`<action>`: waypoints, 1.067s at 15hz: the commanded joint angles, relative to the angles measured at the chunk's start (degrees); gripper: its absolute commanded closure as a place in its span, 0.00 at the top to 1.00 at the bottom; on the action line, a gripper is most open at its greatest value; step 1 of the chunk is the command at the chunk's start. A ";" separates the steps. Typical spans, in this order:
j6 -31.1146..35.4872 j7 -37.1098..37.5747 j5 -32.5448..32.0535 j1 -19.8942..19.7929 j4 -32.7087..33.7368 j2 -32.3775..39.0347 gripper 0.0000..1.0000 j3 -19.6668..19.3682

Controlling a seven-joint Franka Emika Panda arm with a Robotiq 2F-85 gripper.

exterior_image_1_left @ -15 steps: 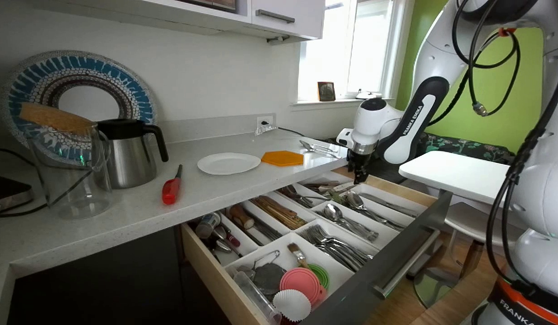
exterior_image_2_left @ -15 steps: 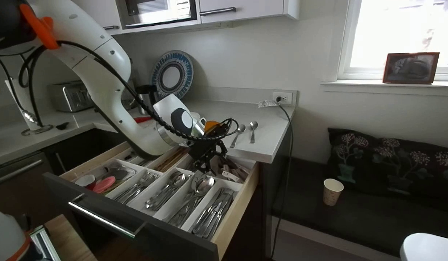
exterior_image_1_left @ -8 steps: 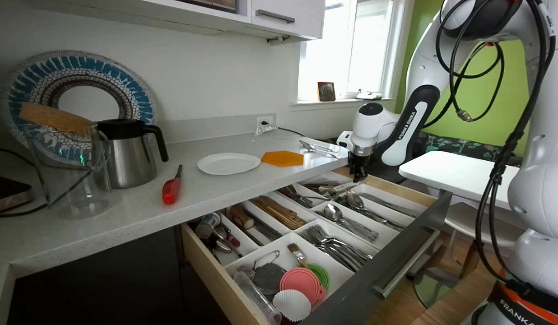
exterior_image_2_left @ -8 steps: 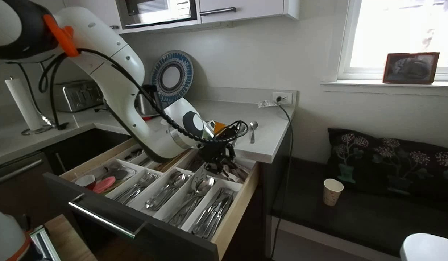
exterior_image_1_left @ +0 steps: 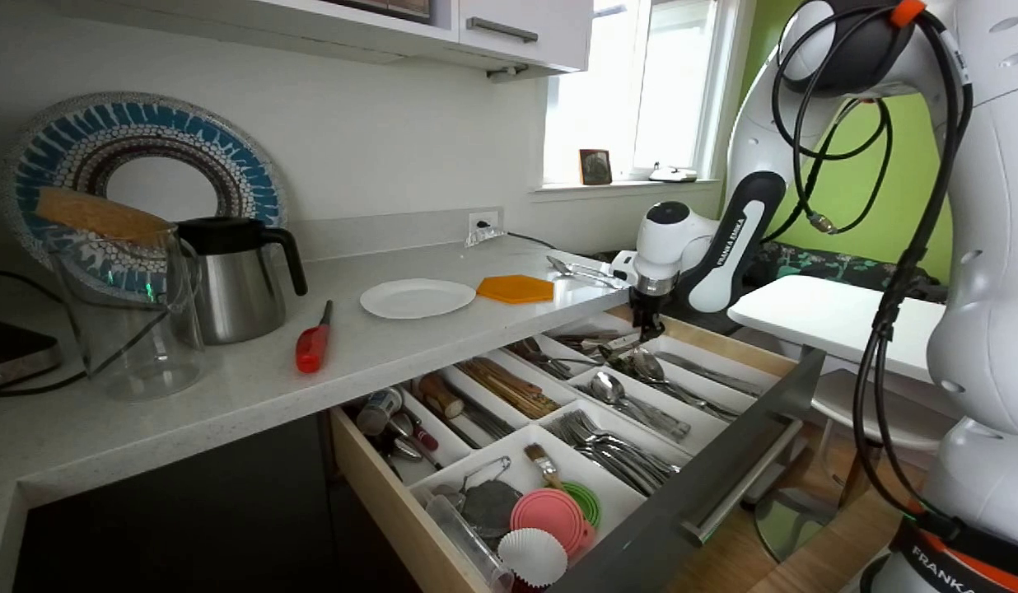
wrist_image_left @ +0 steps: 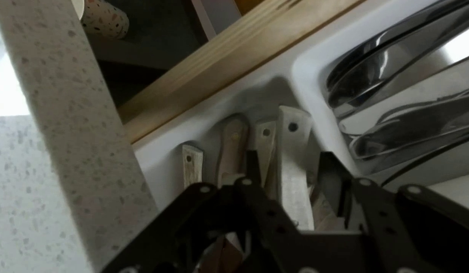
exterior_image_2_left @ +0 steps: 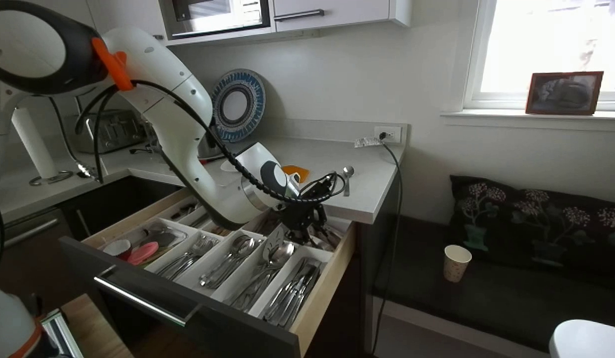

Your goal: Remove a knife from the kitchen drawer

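The kitchen drawer stands open, its dark grey front (exterior_image_1_left: 707, 482) and pale-wood side (wrist_image_left: 234, 57) in view. My gripper (wrist_image_left: 290, 156) is open over the back compartment by the counter. A broad pale handle (wrist_image_left: 294, 167), knife-like, lies between and below its fingers; its blade is hidden. Other handles lie to its left: a brown one (wrist_image_left: 232, 144), a narrow pale one (wrist_image_left: 265, 140) and a short worn one (wrist_image_left: 192, 165). In both exterior views the gripper (exterior_image_1_left: 646, 329) (exterior_image_2_left: 307, 233) is low over this compartment. Silvery table knives (exterior_image_2_left: 292, 293) fill the compartment along the drawer's side.
The counter edge (wrist_image_left: 101, 163) runs close beside the gripper. The tray also holds spoons (exterior_image_2_left: 233, 261), forks (exterior_image_1_left: 612, 449) and wooden sticks (exterior_image_1_left: 509, 387). On the counter are a white plate (exterior_image_1_left: 417, 298), an orange mat (exterior_image_1_left: 516, 289), spoons (exterior_image_1_left: 583, 270) and a red lighter (exterior_image_1_left: 313, 346).
The arm has swung over and the gripper has moved right and downward in an exterior view, closer to the handles in the back compartment. The drawer and its contents look unmoved.
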 commanded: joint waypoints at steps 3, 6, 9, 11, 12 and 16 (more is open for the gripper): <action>1.58 1.36 -1.43 0.81 3.20 3.47 0.34 -0.94; 0.89 0.75 -1.13 0.76 4.19 4.71 0.28 -0.73; 0.17 -0.23 -0.34 0.34 4.48 5.88 0.06 -0.11; -0.89 -0.92 0.17 -1.51 3.97 5.49 0.03 1.92; -1.03 -0.95 0.59 -1.92 3.37 5.05 0.06 2.31; -1.66 -2.85 3.68 -3.74 1.05 2.37 0.06 3.78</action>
